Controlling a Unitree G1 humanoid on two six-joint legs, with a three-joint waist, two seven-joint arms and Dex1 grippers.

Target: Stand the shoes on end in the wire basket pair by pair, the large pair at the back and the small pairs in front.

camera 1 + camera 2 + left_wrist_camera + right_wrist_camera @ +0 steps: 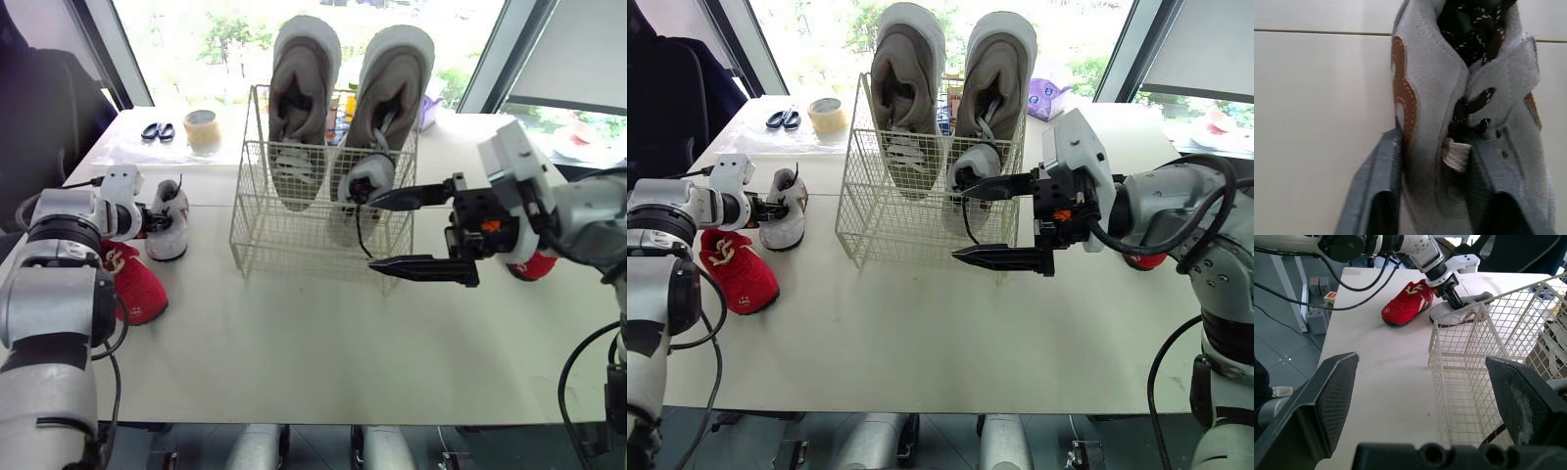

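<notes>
Right gripper [374,235]: fingers spread wide, empty, just front-right of wire basket [257,230]. Left gripper [160,221]: fingers clamped on small grey shoe [1425,122], on table [294,338] left of wire basket. Large pair [304,88] on end at wire basket's back.

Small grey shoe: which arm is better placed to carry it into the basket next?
Left. The left jaws clamp the small grey shoe on the table, beside the red shoe. The right jaws hang open and empty at the wire basket's front right, across the basket from it.
</notes>
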